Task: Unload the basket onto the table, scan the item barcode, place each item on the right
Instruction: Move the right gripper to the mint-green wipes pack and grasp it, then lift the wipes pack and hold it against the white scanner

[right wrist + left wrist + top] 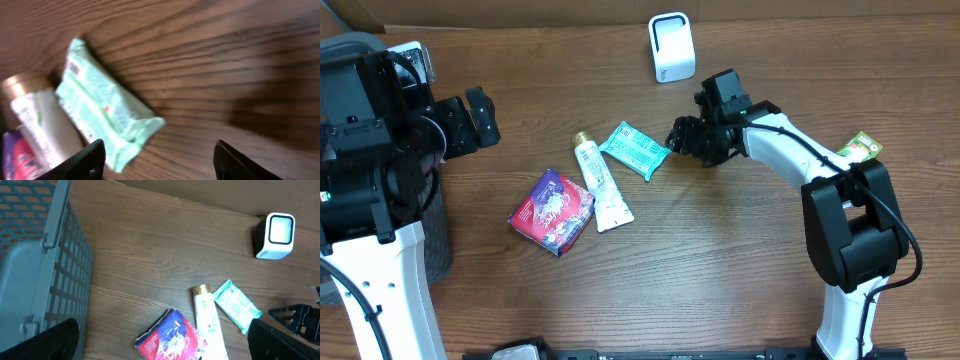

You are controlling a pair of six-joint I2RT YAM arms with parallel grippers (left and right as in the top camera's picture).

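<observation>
One teal packet (635,150) lies flat mid-frame on the worktop (720,260), pale print too blurred to read. Left of it: one gold-capped tube (600,185), one red-purple pouch (552,210). One white scanner (671,47) at top centre. One grey mesh basket (30,255) at far left, contents can't be told. Right fingers (85,160) spread beside the packet, pinching nothing. Left fingers (55,342) spread wide.

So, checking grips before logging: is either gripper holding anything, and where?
Nothing is held. The right gripper stands open by the green packet; the left gripper is open too.
</observation>
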